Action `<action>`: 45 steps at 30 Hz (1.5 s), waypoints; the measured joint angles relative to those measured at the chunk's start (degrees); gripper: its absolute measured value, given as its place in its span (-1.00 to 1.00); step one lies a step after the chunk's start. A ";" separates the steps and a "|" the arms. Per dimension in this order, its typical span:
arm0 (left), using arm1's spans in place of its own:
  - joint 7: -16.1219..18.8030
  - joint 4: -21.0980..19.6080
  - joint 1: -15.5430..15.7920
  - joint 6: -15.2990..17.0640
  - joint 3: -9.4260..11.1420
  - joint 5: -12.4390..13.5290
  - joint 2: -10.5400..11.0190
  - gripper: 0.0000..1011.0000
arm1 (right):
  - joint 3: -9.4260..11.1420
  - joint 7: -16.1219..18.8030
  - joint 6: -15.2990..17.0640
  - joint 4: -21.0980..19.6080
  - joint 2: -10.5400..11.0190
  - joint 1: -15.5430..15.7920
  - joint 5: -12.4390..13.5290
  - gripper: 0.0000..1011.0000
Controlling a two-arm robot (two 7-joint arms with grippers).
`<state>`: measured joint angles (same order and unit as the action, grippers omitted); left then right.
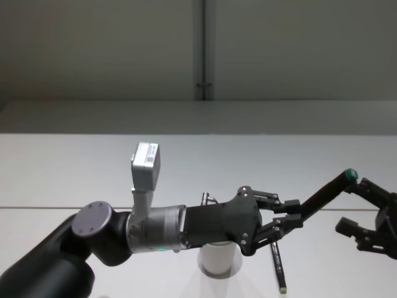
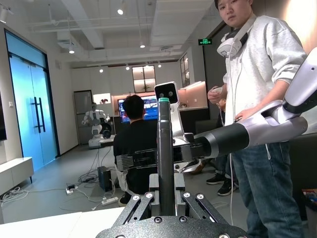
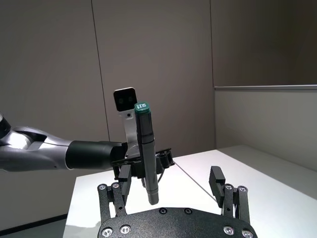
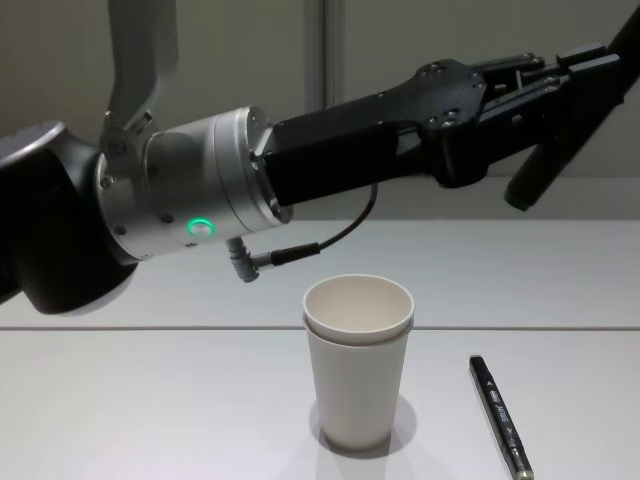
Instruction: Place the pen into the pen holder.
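The left end effector [image 1: 296, 214] reaches across from the robot's left, raised above the white tabletop [image 4: 150, 400], and is clenched on a dark pen [image 1: 325, 194]. It grips the pen around the middle. The barrel slants up and toward the robot's right, ending in a green cap. In the left wrist view the barrel runs straight out between the two fingers, which press on it from both sides. The right end effector [image 1: 352, 205] hangs in the air at the right edge of the head view with its fingers spread apart, grasping nothing. The pen's green-capped end lies just beside its upper finger, and whether the two touch cannot be told. In the right wrist view the pen stands between the spread fingers, nearer to one of them. The pen holder [image 4: 358, 370], an off-white paper cup with a doubled rim, stands upright on the tabletop below the left forearm, its mouth open and nothing visible in it. A second pen [image 4: 500, 418], dark with pale lettering, lies flat on the tabletop near the cup on the robot's right, apart from it.
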<state>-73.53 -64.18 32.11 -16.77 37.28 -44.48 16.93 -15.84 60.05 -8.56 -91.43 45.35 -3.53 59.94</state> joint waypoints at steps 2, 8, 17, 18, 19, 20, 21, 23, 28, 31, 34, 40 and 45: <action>0.00 0.00 0.00 0.00 0.00 0.00 0.00 -0.67 | -0.37 0.56 0.07 -0.05 0.19 -0.27 0.24 0.98; 0.00 0.00 0.00 0.00 0.00 0.00 0.00 -0.67 | -1.30 1.04 0.07 -0.25 0.24 -0.88 0.63 0.98; 0.00 0.00 0.00 0.00 0.00 -0.01 0.00 -0.67 | -2.40 0.19 -0.09 -1.32 -0.54 -1.57 1.15 0.98; 0.00 0.00 0.00 0.00 0.00 0.00 0.00 -0.67 | -2.54 0.00 -0.15 -1.52 -0.70 -1.65 1.24 0.98; 0.00 0.00 0.00 0.00 0.00 0.00 0.00 -0.67 | -2.61 -0.08 -0.19 -1.60 -0.76 -1.69 1.27 0.98; 0.00 0.00 0.00 0.00 0.00 0.00 0.00 -0.67 | -2.67 -0.18 -0.21 -1.68 -0.81 -1.73 1.29 0.98; 0.00 0.00 0.00 0.00 0.00 0.00 0.00 -0.67 | -2.74 -0.24 -0.23 -1.75 -0.87 -1.77 1.31 0.98; 0.00 0.00 0.00 0.00 0.00 0.00 0.00 -0.67 | -2.87 -0.39 -0.30 -1.94 -0.95 -1.84 1.31 0.98; 0.00 0.00 0.00 0.00 0.00 0.00 0.00 -0.67 | -3.44 -0.44 -0.36 -2.32 -1.13 -2.27 1.25 0.98; 0.00 0.00 0.00 0.00 0.00 0.00 0.00 -0.67 | -3.97 -0.35 -0.42 -2.36 -1.26 -2.72 1.00 0.98; 0.00 0.00 0.00 0.00 0.00 0.00 0.00 -0.67 | -4.26 -0.26 -0.48 -2.41 -1.31 -2.99 0.83 0.98; 0.00 0.00 0.00 0.00 0.00 0.00 0.00 -0.67 | -4.78 -0.48 -0.74 -2.44 -1.40 -3.43 0.16 0.98; 0.00 0.00 0.00 0.00 0.00 0.00 0.00 -0.67 | -5.21 -1.78 -1.13 -2.44 -1.73 -3.90 -1.03 0.98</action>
<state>-73.53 -64.18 32.11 -16.77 37.28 -44.48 16.93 -21.04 58.27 -9.70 -93.87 43.62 -7.43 58.91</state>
